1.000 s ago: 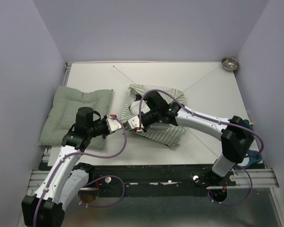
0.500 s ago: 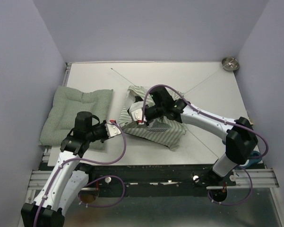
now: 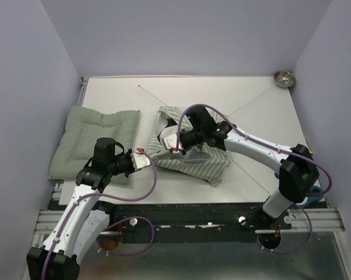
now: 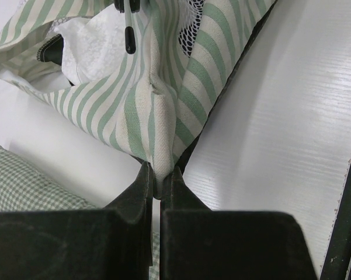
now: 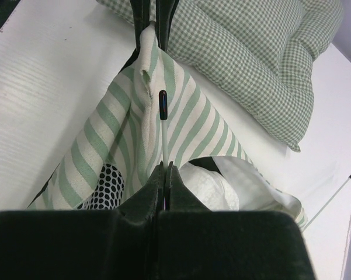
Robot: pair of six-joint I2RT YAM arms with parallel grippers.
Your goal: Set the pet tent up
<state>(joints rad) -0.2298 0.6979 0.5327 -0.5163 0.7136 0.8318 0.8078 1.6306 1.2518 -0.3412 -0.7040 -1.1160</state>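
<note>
The pet tent, green-and-white striped fabric with a dotted mesh panel, lies crumpled at the table's middle. My left gripper is shut on the tent's near-left corner, pinching the cloth between its jaws. My right gripper is shut on a thin whitish pole with a black tip, which points at that same corner. The same pole tip shows at the top of the left wrist view. The two grippers face each other a short way apart.
A green checked quilted cushion lies at the left of the table, just behind the left gripper. A small metal bowl sits at the far right corner. Thin poles cross the far part of the table.
My right gripper has shut on the pole and swung its tip toward the tent corner. The left gripper has drawn that corner slightly down and left, still pinching it.
</note>
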